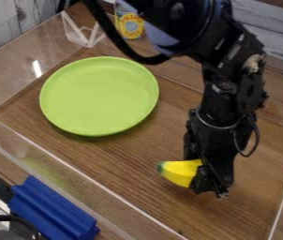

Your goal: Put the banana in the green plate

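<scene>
Across a brown wood-grained tabletop, with a transparded plastic side wall at the edge and a blue plastic bin beyond it, seen in the single camera view. Reaches down over the wood with a black robot gripper, closed down as far as a small object allows, apparently gripping the stubby, curved, yellow toy banana with a green tip. Sits right at the fingertips, partly hidden by them; can't tell from here how deep between them, or whether just clear of the wood. Points its long axis out from the fingertips toward the picture's left, green tip foremost and farthest from the grip.

Lies up and to the picture's left of the gripper, well apart from it: the large, round, lime-green plastic plate. Calls, by the look of it, for lifting first, then carrying diagonally up-left across bare wood and lowering well inside the raised rim. Might clip the near rim with that leading green tip if carried too low, or slip out if pinched only by the end.
</scene>
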Motion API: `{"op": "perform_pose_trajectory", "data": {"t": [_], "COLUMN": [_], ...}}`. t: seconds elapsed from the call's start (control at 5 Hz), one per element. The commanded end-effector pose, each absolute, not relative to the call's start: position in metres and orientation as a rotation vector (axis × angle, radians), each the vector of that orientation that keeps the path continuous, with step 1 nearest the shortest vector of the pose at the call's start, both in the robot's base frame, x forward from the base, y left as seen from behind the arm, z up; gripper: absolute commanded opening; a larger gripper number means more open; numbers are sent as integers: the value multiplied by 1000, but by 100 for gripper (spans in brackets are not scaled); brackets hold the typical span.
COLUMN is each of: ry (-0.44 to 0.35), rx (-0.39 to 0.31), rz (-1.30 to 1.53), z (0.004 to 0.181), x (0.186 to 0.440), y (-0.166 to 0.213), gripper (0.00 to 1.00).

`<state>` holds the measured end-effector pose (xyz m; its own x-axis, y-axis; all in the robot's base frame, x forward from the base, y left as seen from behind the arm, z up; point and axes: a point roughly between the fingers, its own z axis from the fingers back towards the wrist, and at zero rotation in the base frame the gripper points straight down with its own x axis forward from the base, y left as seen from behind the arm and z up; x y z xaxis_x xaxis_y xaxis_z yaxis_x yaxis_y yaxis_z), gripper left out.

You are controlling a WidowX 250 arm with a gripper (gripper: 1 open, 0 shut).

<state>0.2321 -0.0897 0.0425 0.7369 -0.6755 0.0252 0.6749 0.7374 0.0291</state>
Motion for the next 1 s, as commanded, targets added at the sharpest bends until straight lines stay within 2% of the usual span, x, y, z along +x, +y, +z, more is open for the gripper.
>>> {"op": "perform_pose_trajectory", "data": {"t": [0.0, 0.8], "ry": [-103, -84], "rx": [27, 56], "rz": [-730, -711], "z": [66, 83], "x": [243, 242], "y": [-89, -76], "gripper": [0, 0]}}
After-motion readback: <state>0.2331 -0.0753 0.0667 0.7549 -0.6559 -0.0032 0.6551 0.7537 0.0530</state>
